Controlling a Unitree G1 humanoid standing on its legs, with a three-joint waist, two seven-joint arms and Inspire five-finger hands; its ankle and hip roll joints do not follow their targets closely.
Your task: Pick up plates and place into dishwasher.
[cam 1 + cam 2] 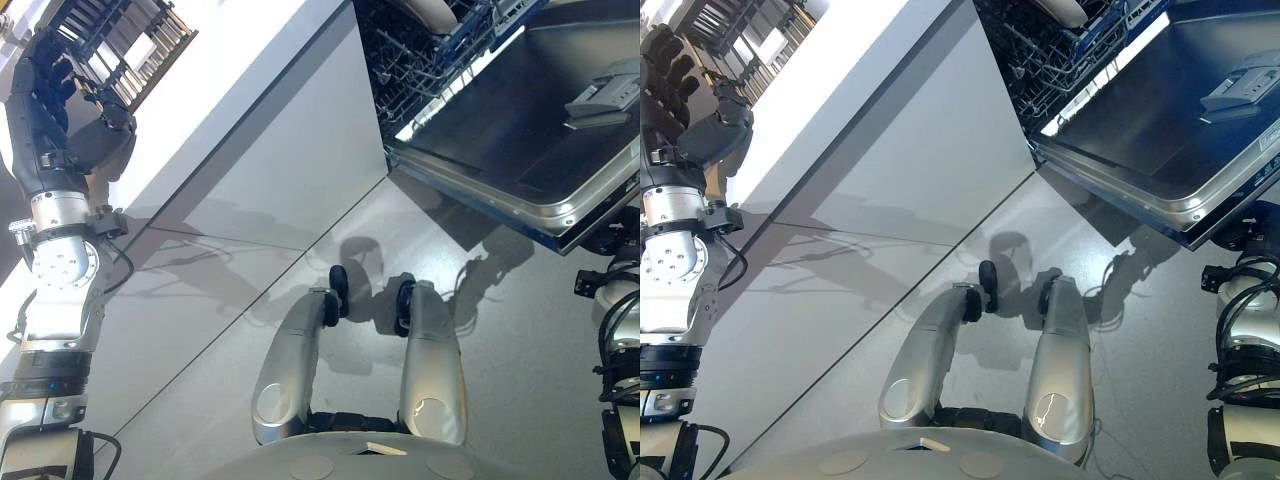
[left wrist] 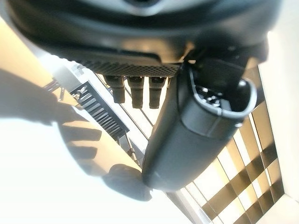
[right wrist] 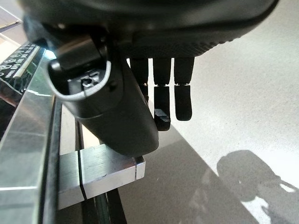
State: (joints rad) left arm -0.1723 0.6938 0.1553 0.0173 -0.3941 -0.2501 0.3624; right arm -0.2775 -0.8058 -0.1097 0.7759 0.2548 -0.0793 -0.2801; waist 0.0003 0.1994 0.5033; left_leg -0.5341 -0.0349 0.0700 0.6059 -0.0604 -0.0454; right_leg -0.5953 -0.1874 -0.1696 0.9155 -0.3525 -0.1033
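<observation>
My left hand is raised at the left, over the white countertop and right beside a slatted dish rack. In the left wrist view its thumb and fingers hang relaxed and hold nothing, with the rack's slats just past them. I see no plate in that rack. The dishwasher at the upper right is open, its door folded down. A pale plate stands in its wire basket. My right hand hangs low over the floor, fingers straight and empty.
A grey cabinet front runs between the countertop and the dishwasher. The lowered door juts out over the grey floor on the right. An aluminium bar lies close beside my right hand.
</observation>
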